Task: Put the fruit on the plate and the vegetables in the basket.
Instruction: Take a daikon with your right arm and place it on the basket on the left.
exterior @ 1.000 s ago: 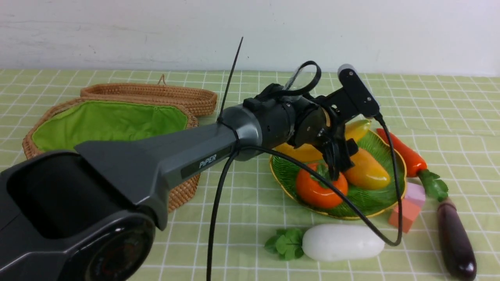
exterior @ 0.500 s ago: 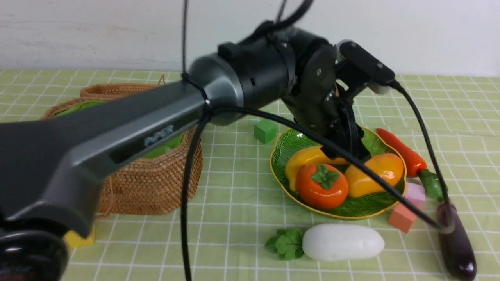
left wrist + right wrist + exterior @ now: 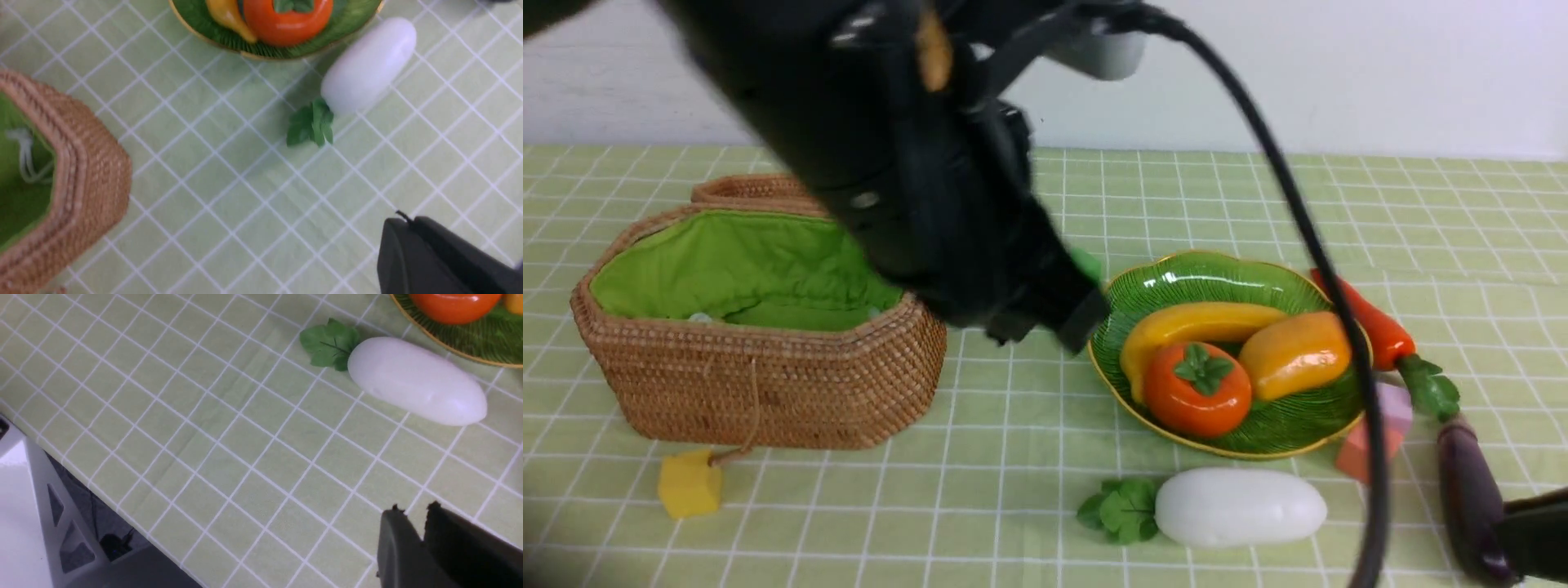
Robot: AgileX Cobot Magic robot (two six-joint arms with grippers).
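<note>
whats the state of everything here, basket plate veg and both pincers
basket, lid open, no vegetable visible inside
plate, holds banana, persimmon and mango
radish, lying on the cloth, outside basket
carrot, lying on the cloth beside plate
eggplant, lying on the cloth
left pincer, shut, empty
right pincer, tips close together, empty, unclear if fully shut
</note>
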